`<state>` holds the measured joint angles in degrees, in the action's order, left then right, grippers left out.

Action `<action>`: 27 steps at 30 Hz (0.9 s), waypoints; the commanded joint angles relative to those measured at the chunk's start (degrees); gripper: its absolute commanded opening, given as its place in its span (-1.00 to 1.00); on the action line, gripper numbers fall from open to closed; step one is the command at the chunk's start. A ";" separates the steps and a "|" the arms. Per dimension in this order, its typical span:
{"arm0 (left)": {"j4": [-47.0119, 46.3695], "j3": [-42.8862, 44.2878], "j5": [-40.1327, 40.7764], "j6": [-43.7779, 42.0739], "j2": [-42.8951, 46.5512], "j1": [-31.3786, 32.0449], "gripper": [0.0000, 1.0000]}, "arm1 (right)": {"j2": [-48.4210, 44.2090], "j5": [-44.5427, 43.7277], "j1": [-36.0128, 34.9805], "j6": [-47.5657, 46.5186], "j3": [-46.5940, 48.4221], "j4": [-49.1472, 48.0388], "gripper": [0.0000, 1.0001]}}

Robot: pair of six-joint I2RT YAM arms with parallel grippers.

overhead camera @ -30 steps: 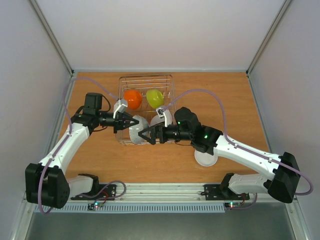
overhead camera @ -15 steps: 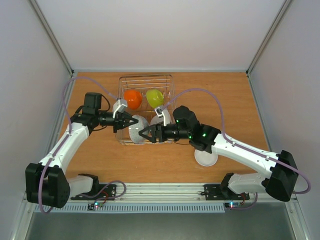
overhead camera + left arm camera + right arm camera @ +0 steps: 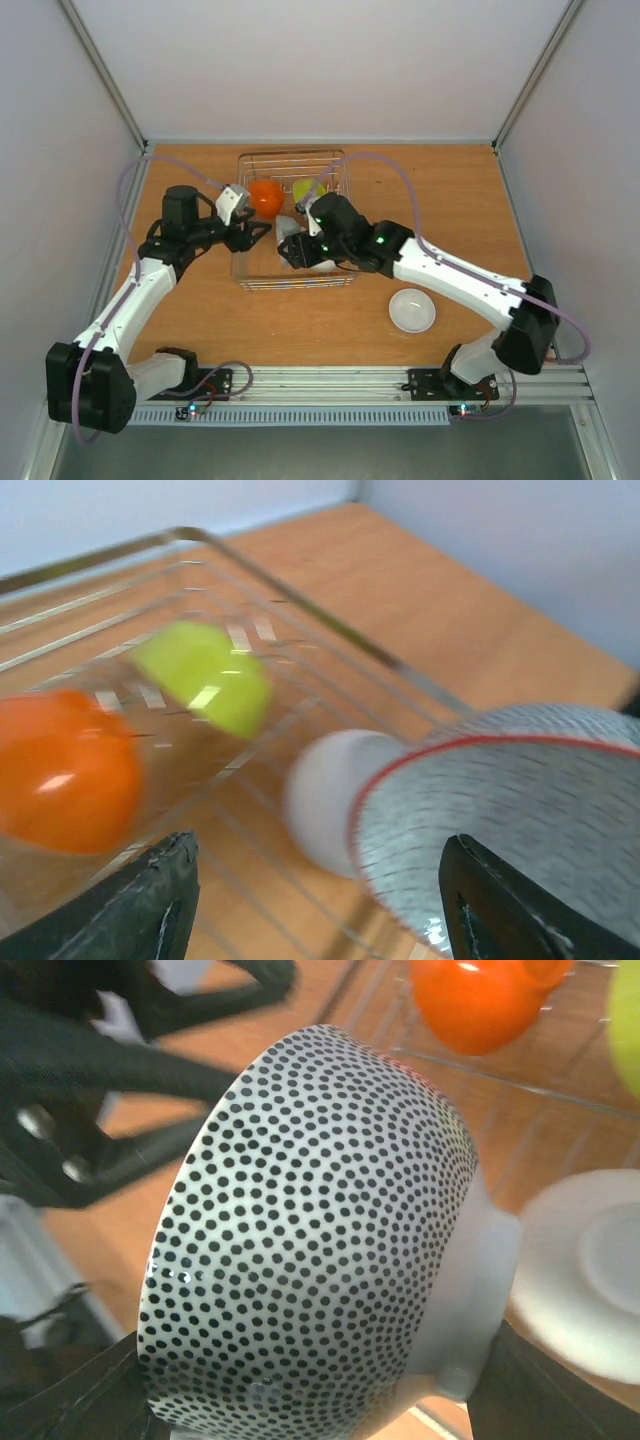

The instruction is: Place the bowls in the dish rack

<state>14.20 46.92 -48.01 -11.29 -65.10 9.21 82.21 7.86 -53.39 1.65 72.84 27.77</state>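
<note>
The grey dotted bowl [image 3: 320, 1220] fills the right wrist view, and my right gripper [image 3: 325, 1405] is shut on it across rim and foot. In the top view that gripper [image 3: 292, 248] holds the grey bowl [image 3: 287, 230] tilted over the dish rack [image 3: 290, 284]. The orange bowl [image 3: 266, 197] and lime green bowl [image 3: 305, 189] lie at the rack's far end. A white bowl [image 3: 590, 1260] lies in the rack beside the held one. My left gripper [image 3: 255, 232] stands open at the rack's left side, just clear of the grey bowl [image 3: 510, 800].
A second white bowl [image 3: 412, 310] sits on the wooden table right of the rack's front corner. The right arm reaches across the rack and hides part of the green bowl. Grey walls close in the table on both sides.
My left gripper has opened, let go of the grey bowl and drawn back to the left. My right gripper has closed on the bowl and carried it farther over the rack.
</note>
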 commanded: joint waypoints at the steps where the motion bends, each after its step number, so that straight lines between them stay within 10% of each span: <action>1: -9.97 -0.48 30.93 7.40 0.66 0.02 0.33 | 7.33 -18.04 -3.59 -8.62 10.83 11.98 -0.97; 10: -12.76 0.02 61.97 10.37 0.85 -0.40 0.41 | 23.25 -32.81 -8.55 -14.31 25.17 21.70 -0.97; 27: -13.58 -0.11 72.24 9.74 1.59 -0.51 0.61 | 49.25 -52.17 -11.89 -16.99 50.26 41.40 -0.97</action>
<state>4.71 46.74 20.08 -1.69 -64.86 8.95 128.27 -37.69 -64.51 -14.48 117.62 62.96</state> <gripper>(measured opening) 0.798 0.697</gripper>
